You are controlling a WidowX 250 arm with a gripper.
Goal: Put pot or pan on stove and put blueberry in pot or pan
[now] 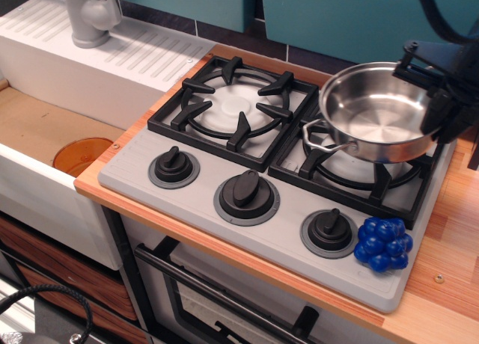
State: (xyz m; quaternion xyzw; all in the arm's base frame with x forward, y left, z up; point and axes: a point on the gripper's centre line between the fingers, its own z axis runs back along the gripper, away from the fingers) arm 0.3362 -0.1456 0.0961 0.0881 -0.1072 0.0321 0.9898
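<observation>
A small shiny steel pot (pixel 378 120) with a wire loop handle hangs tilted just above the right burner of the grey stove (pixel 224 228). My black gripper (pixel 441 105) is shut on the pot's far right rim, at the frame's right edge. The blue blueberry cluster (pixel 383 244) lies on the stove's front right corner, beside the rightmost knob (pixel 329 230). The left burner (pixel 233 108) is bare.
A white sink (pixel 45 127) lies left of the stove with an orange bowl (pixel 81 155) in it. A grey tap (pixel 90 15) stands at the back left. Wooden counter (pixel 449 232) runs along the right. An oven door handle (pixel 224 303) is below.
</observation>
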